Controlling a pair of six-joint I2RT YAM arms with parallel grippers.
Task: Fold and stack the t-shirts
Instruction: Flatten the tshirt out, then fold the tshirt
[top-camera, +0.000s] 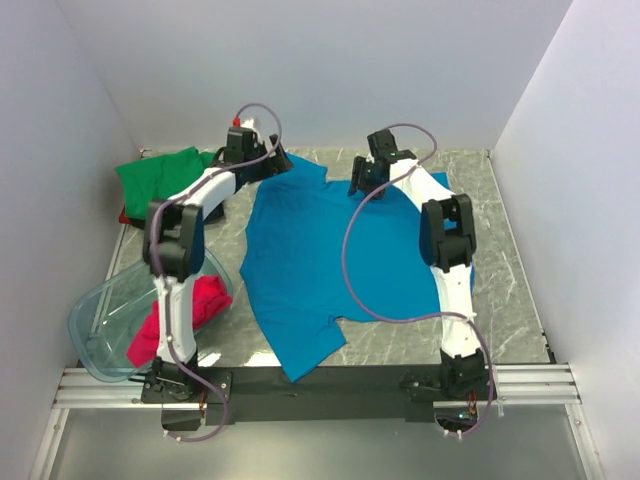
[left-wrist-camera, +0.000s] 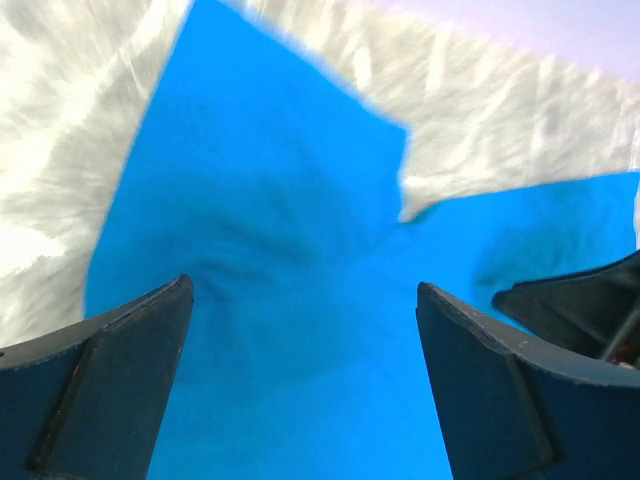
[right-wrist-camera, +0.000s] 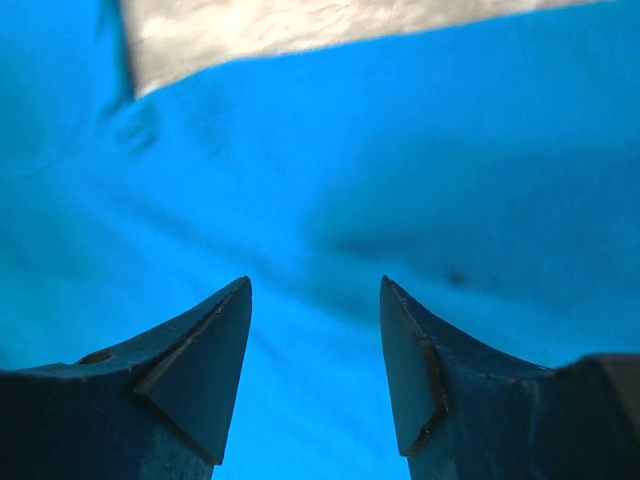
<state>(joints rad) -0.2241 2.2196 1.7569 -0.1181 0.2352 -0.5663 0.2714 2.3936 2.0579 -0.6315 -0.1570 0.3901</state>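
A bright blue t-shirt (top-camera: 330, 260) lies spread flat in the middle of the table. My left gripper (top-camera: 268, 160) hovers over its far left sleeve. In the left wrist view that gripper (left-wrist-camera: 305, 290) stands wide open, with only blue cloth (left-wrist-camera: 270, 200) below the gap. My right gripper (top-camera: 358, 184) is over the shirt's far edge, near the underarm. Its jaws (right-wrist-camera: 315, 285) are open too, with nothing between them and blue cloth (right-wrist-camera: 400, 150) underneath. A green t-shirt (top-camera: 160, 176) lies at the back left corner. A magenta-red t-shirt (top-camera: 200, 303) sits bunched in the bin.
A clear plastic bin (top-camera: 90, 322) stands at the near left, next to the left arm's base. White walls close in the back and both sides of the marbled table (top-camera: 505, 250). A metal rail (top-camera: 320, 380) runs along the near edge.
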